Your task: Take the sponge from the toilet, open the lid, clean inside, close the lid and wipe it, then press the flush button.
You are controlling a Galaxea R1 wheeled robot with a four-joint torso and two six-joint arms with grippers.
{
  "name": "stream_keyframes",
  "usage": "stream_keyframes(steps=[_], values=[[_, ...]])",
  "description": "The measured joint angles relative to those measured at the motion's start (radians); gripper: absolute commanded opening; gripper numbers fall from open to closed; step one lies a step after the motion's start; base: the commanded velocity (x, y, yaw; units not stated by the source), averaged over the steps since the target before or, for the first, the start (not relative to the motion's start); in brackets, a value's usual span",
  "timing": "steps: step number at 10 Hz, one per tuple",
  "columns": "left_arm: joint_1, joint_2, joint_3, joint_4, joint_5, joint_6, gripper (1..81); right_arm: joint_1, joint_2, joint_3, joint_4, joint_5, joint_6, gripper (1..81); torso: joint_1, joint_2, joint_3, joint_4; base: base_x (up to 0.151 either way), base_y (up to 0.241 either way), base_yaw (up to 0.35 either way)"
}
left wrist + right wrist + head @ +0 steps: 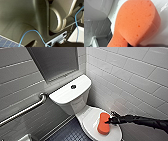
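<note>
Porous orange sponge (pixel 136 23), glossy white oval lid (pixel 91 118)

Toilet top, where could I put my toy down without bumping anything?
The tank top is bare on both sides of the flush button. The lid is bare between the sponge and the tank top. It is crowded where the right gripper is at the sponge.

The black right arm (pixel 145 121) lies outstretched, nearly straight, its gripper (pixel 110 120) leading.
</note>
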Motion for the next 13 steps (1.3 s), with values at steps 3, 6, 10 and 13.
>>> stream_keyframes(steps=[3,6,10,13], values=[[0.0,0.0,0.0,0.0,0.0,0.0,81.1,0.03,0.166,-0.135,-0.016,-0.069,0.0,1.0,0.0,0.0,0.0,0.0,0.0,0.0,0.0],[0.0,-0.003,0.0,0.0,0.0,0.0,81.1,0.023,0.266,-0.298,-0.042,-0.114,0.014,1.0,0.0,0.0,0.0,0.0,0.0,0.0,0.0],[0.0,-0.002,0.0,0.0,0.0,0.0,81.1,0.014,0.29,-0.43,-0.121,-0.133,0.261,1.0,0.0,0.0,0.0,0.0,0.0,0.0,0.0],[0.0,-0.001,0.0,0.0,-0.001,0.0,81.1,-0.006,0.243,-0.355,-0.173,-0.09,0.323,1.0,0.0,0.0,0.0,0.0,0.0,0.0,0.0]])
